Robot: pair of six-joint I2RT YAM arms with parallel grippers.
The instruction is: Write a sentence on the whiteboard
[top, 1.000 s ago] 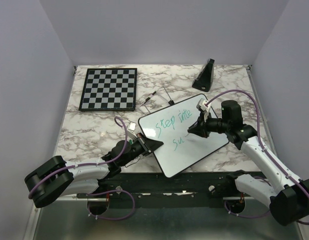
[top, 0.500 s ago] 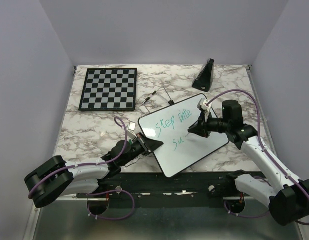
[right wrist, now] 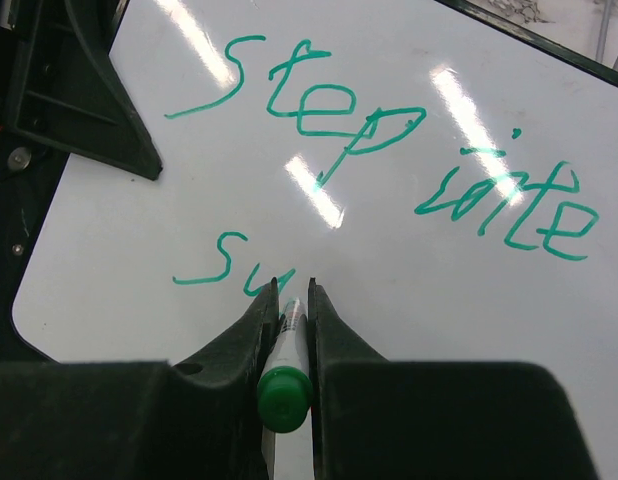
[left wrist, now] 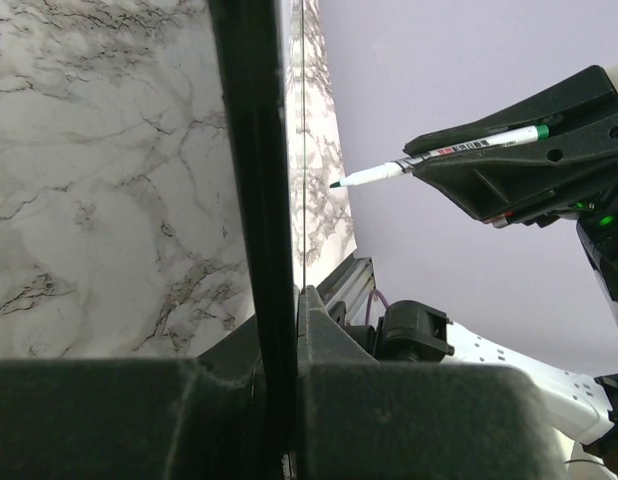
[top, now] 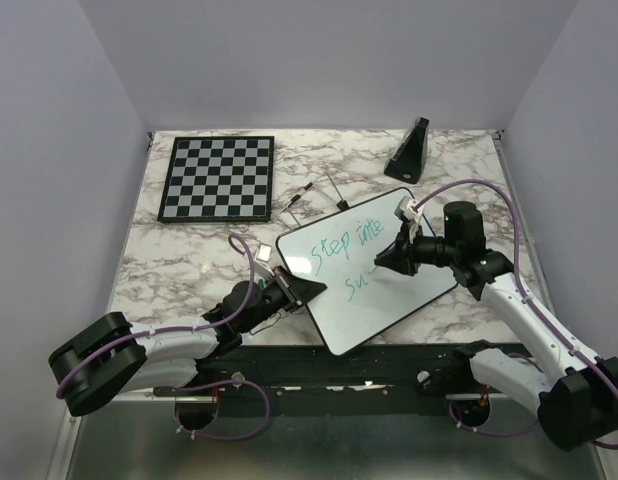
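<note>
The whiteboard lies tilted on the marble table, with a black rim. Teal-green words on it read "Step into" and, below, "su"; they also show in the right wrist view. My right gripper is shut on a green-capped marker, with its tip at the board just right of the "su". My left gripper is shut on the whiteboard's near-left rim. The left wrist view shows the marker held in the right gripper above the board.
A black-and-white chessboard lies at the back left. A black wedge-shaped object stands at the back right. Thin pen-like items lie behind the whiteboard. The small white camera mount on my left gripper's wrist sits by its left corner.
My right gripper has shifted very slightly with the marker near the "su". The left gripper and the whiteboard have not moved.
</note>
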